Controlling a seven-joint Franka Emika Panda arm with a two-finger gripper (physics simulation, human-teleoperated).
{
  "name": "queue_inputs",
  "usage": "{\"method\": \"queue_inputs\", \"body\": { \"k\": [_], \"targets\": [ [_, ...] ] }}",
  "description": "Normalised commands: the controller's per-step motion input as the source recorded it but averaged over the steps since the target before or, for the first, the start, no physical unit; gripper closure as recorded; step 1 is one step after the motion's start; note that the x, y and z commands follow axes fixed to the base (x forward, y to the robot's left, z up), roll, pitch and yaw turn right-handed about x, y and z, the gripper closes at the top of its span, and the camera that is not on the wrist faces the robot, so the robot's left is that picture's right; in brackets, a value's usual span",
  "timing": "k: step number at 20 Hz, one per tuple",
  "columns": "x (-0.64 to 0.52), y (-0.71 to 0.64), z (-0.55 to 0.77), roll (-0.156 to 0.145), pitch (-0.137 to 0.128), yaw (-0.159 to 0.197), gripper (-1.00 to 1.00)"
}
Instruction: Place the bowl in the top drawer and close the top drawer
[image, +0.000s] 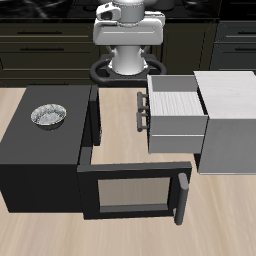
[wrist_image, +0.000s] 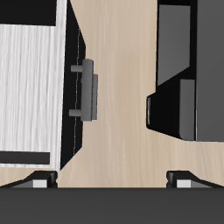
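The bowl (image: 48, 116), shiny speckled metal, sits on top of the matte black box (image: 40, 150), whose glass-fronted door (image: 130, 192) hangs open toward the near edge. The drawer (image: 178, 118), a pale box with a bar handle (image: 140, 108), stands pulled out over the wood-grain worktop (image: 120, 135), ready to receive it. The end effector (wrist_image: 112, 178) holds nothing, fingers spread wide, up near the robot's base.

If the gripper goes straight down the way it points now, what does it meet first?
Most likely the bare table, in the strip between the open top drawer and the black box. The gripper has its jaws open; depth is unclear.
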Motion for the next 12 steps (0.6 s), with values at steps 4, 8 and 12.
{"method": "queue_inputs", "body": {
  "k": [4, 8, 12],
  "targets": [
    [0.10, -0.19, 0.14, -0.021, 0.024, 0.005, -1.00],
    [0.17, -0.16, 0.11, 0.037, 0.027, 0.030, -1.00],
    [0.21, -0.32, 0.17, -0.020, 0.014, 0.014, -1.00]
  ]
}}
